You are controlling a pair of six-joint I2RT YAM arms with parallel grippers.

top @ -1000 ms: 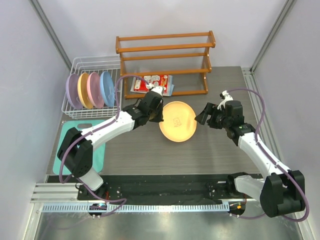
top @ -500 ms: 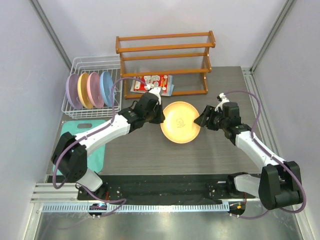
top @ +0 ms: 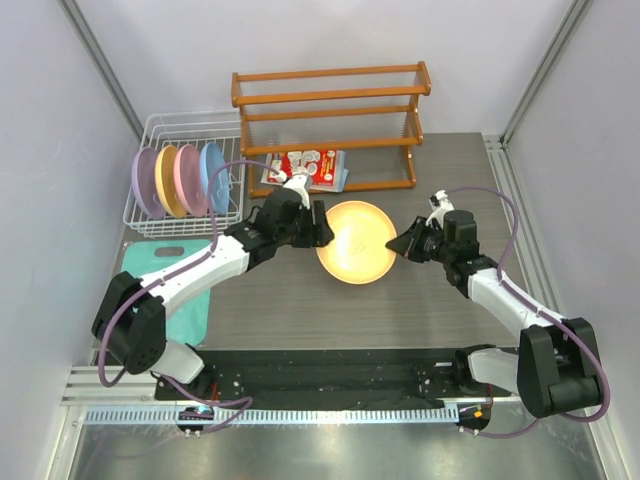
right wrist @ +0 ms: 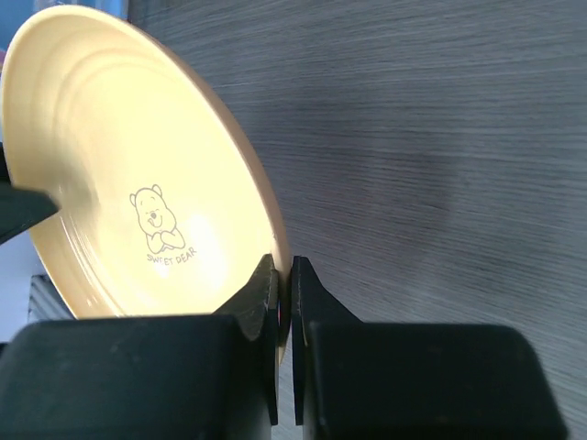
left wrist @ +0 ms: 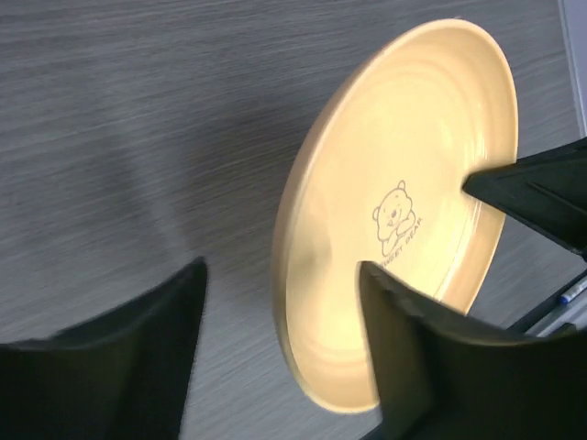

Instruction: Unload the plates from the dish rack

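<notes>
A yellow-orange plate (top: 355, 243) with a bear print hangs tilted above the table between my two arms. My right gripper (top: 398, 245) is shut on its right rim; in the right wrist view the rim of the plate (right wrist: 119, 165) is pinched between the pads of the gripper (right wrist: 284, 275). My left gripper (top: 318, 228) is open, its fingers standing apart on either side of the left rim of the plate (left wrist: 404, 211). The white wire dish rack (top: 160, 122) at the back left holds a lavender plate (top: 146, 183), a yellow one (top: 168, 181), a pink one (top: 189, 180) and a blue one (top: 214, 177), all upright.
A brown wooden shelf (top: 330, 120) stands at the back centre, with a red and white packet (top: 305, 168) lying in front of it. A teal cutting board (top: 138, 272) lies at the near left, partly under my left arm.
My right gripper moved in and shut on the plate's right rim. My left gripper, which had held the left rim, has opened. The plate has stayed in nearly the same place.
</notes>
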